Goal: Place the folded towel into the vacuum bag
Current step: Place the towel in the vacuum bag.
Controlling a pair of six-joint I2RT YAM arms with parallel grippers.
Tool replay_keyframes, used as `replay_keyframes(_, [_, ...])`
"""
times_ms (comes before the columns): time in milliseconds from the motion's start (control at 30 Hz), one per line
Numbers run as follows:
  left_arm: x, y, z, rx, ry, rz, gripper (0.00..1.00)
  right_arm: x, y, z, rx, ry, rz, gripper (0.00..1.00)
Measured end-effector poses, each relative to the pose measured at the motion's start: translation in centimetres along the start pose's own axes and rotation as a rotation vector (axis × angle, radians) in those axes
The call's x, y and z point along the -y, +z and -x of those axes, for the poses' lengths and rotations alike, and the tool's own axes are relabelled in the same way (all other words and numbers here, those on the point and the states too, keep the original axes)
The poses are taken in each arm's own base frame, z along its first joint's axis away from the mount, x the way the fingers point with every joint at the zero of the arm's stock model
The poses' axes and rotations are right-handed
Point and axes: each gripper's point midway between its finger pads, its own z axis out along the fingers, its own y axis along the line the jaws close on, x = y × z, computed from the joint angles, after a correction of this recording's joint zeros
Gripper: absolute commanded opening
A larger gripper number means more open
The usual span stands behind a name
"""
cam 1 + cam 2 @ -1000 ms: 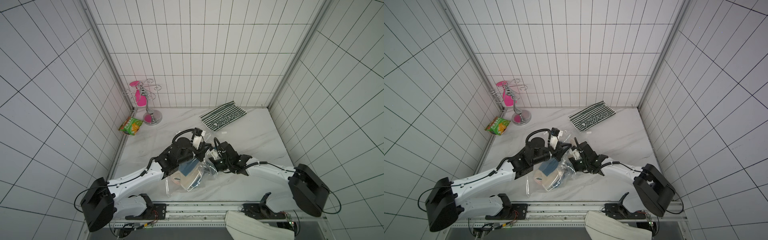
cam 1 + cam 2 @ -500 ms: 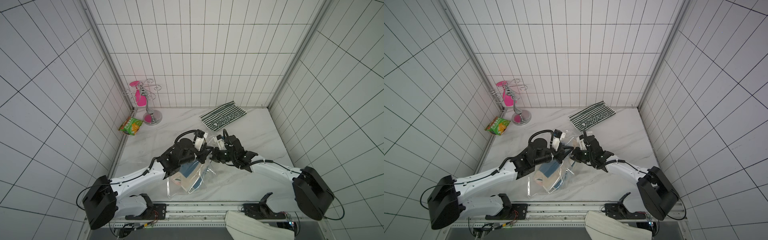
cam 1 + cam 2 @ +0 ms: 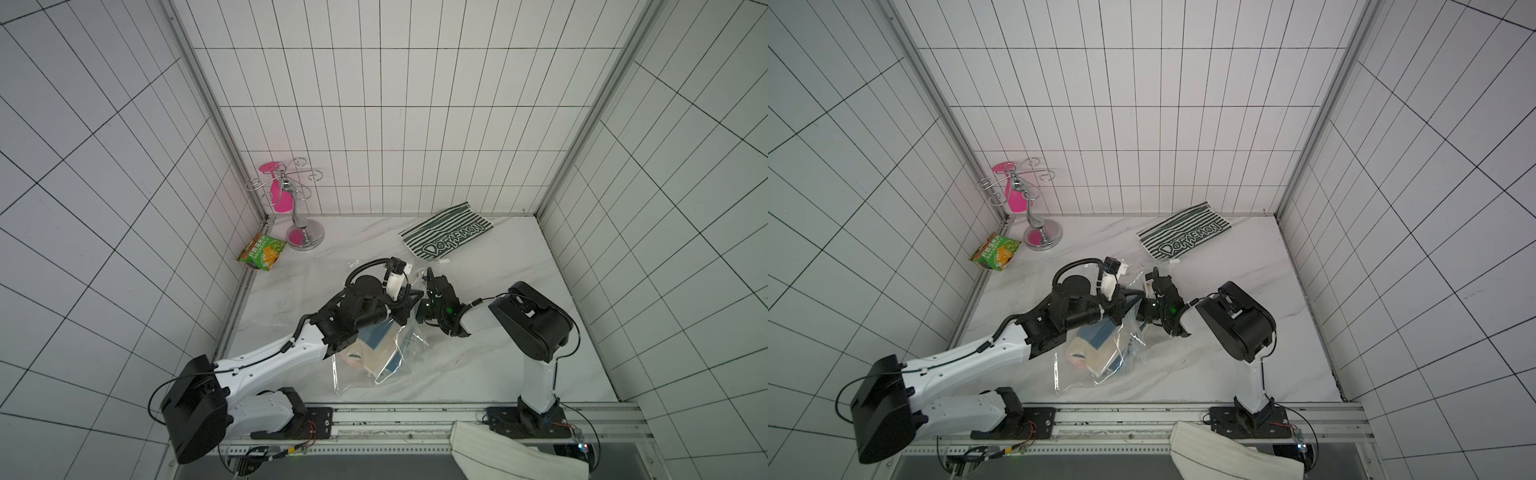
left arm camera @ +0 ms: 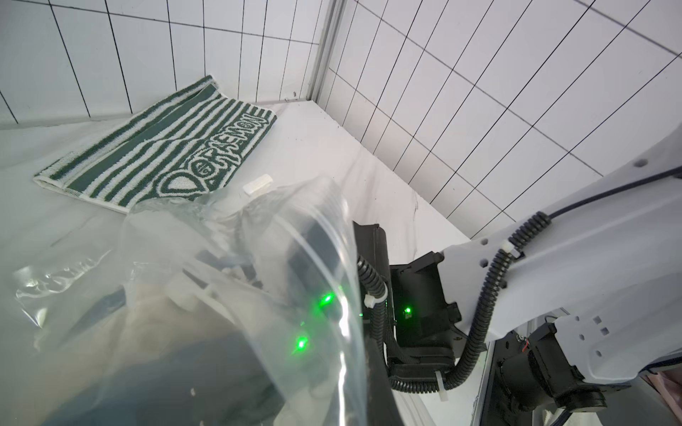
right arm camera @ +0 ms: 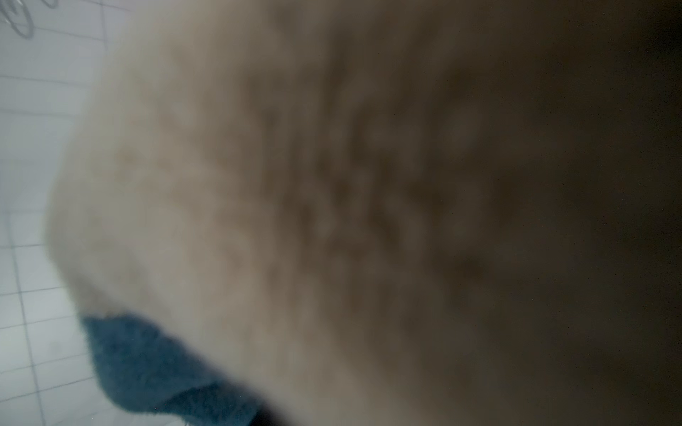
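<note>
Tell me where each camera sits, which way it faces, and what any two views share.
Top views: high above the front rail, looking down on the table and back wall; left arm and right arm show from base to wrist in both top views.
Left wrist: on the left arm, looking through the vacuum bag toward the back corner; the right arm shows.
Right wrist: right up against the folded towel, blurred; no robot part clearly shows.
Shared: the striped cloth lies in the left wrist view and both top views.
</note>
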Motion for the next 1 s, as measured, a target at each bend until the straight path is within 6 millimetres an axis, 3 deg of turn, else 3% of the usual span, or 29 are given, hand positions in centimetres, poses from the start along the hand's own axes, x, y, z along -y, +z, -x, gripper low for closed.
replay_keyframes(133, [-0.3, 0.6, -0.2, -0.031, 0.018, 0.018, 0.00, -0.7, -0.2, 0.3, 0.001, 0.000, 0.016, 0.31])
replay_keyframes(267, [-0.7, 0.4, 0.5, -0.018, 0.040, 0.042, 0.00, -1.3, -2.6, -0.5, -0.033, -0.045, -0.119, 0.35])
replay_keyframes(400, [-1.2, -0.2, 1.4, 0.017, 0.051, 0.062, 0.00, -1.4, -5.5, -2.2, -0.094, -0.081, -0.227, 0.37])
replay_keyframes(533, [-1.3, -0.7, 2.0, 0.045, 0.055, 0.066, 0.00, -0.9, -6.7, -4.9, -0.175, -0.084, -0.294, 0.37])
replay_keyframes(633, [-1.3, -0.8, 2.2, 0.053, 0.056, 0.067, 0.00, -0.2, -6.0, -7.7, -0.246, -0.093, -0.328, 0.36])
replay_keyframes(767, [-1.4, -0.9, 2.0, 0.051, 0.054, 0.072, 0.00, 1.8, -3.8, -9.1, -0.292, -0.049, -0.336, 0.35])
replay_keyframes(1000, [-2.5, -1.2, 1.7, 0.055, 0.052, 0.113, 0.00, 0.5, -0.4, -6.7, -0.288, -0.040, -0.275, 0.35])
